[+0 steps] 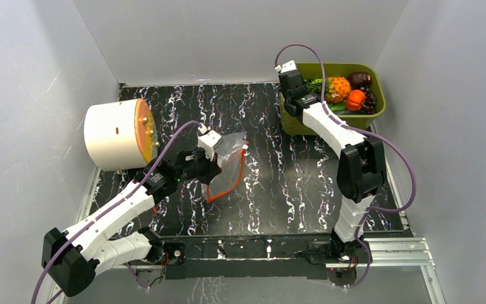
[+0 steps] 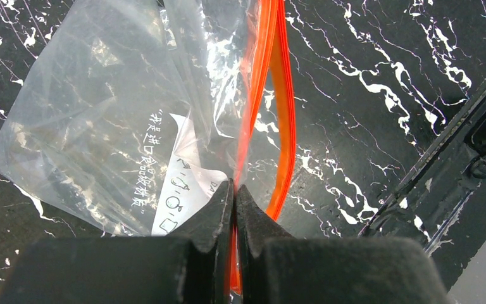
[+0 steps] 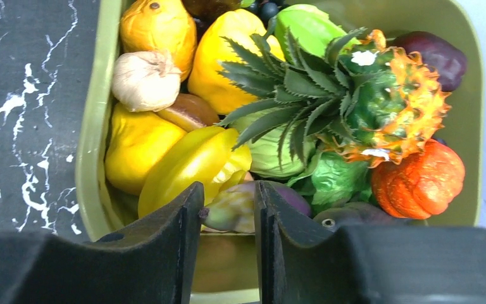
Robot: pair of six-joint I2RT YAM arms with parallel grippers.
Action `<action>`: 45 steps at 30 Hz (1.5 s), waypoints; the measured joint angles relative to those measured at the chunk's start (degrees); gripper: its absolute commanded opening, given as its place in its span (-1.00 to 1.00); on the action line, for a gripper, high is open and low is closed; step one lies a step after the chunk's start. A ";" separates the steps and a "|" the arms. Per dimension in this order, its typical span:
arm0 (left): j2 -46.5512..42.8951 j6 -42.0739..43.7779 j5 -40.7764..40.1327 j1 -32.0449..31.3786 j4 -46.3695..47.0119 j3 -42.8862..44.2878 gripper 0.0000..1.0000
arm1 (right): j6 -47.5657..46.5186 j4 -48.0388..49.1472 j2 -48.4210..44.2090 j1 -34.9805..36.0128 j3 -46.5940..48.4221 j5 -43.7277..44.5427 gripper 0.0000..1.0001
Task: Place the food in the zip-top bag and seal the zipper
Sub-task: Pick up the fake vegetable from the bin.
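The clear zip-top bag (image 1: 229,158) is held up over the black marbled table, left of centre, with its orange-red zipper (image 1: 238,171) open in a loop. My left gripper (image 1: 214,168) is shut on the zipper edge; in the left wrist view the strip (image 2: 283,114) runs between the closed fingertips (image 2: 218,209), and the bag (image 2: 101,120) is empty. The food sits in the olive-green bin (image 1: 354,120): yellow pepper (image 3: 190,166), orange-red round piece (image 3: 419,179), maroon fruit (image 3: 435,54), dark grapes (image 3: 267,9). My right gripper (image 3: 228,196) hangs open over the bin's near left corner, above a pale yellow-purple piece (image 3: 243,209).
A white cylinder with an orange lid (image 1: 117,133) stands at the far left. The bin also holds a pineapple (image 3: 380,101), a garlic bulb (image 3: 144,79) and green leafy pieces. A metal rail (image 1: 380,250) runs along the near edge. White walls enclose the table.
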 measured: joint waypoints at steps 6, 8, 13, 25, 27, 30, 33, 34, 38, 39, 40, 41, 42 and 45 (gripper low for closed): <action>0.00 0.35 0.00 0.00 0.00 0.00 -1.00 | -2.78 2.29 0.00 -0.02 0.00 3.63 -0.89; 0.00 0.37 -0.02 0.00 0.00 0.00 -1.00 | -3.34 2.80 0.00 -0.02 0.00 4.35 -1.00; 0.00 0.37 -0.17 0.00 0.02 0.00 -1.00 | -3.28 2.93 0.00 -0.09 0.00 4.81 -1.00; 0.00 -1.20 -2.10 0.00 0.42 -0.04 -1.00 | -1.51 1.05 -2.99 2.73 0.20 8.68 -1.00; -0.04 -1.92 -2.36 0.00 0.74 -0.11 -1.00 | -0.76 -0.17 -4.31 3.39 0.42 9.31 -1.00; -0.07 -3.13 -2.51 0.00 1.16 -0.11 -1.00 | 0.76 -1.92 -6.54 4.11 1.18 9.79 -1.00; -0.07 -5.01 -2.64 0.00 1.46 -0.09 -1.00 | 2.34 -3.32 -9.33 4.39 2.05 9.88 -1.00; -0.07 -5.84 -2.64 0.00 1.60 -0.09 -1.00 | 2.97 -3.78 -10.58 4.61 2.19 9.97 -1.00; 0.09 -8.85 -3.13 0.00 1.70 0.15 -1.00 | 5.31 -5.14 -15.41 5.40 2.45 10.14 -1.00; 0.33 -9.60 -3.32 0.00 1.64 0.46 -1.00 | 5.84 -5.60 -16.28 5.60 2.67 10.12 -1.00; 0.72 -10.23 -3.61 0.00 1.53 0.92 -1.00 | 6.34 -6.34 -17.49 5.88 3.15 10.14 -1.00; 1.16 -10.86 -3.96 0.00 1.42 1.49 -1.00 | 6.75 -6.86 -18.27 6.14 3.54 10.16 -1.00; 1.57 -11.37 -4.31 0.00 1.42 1.97 -1.00 | 7.32 -7.67 -19.12 6.47 4.13 10.23 -1.00; 2.16 -12.81 -4.96 0.00 1.53 2.64 -1.00 | 8.61 -9.60 -21.31 7.26 5.35 10.38 -1.00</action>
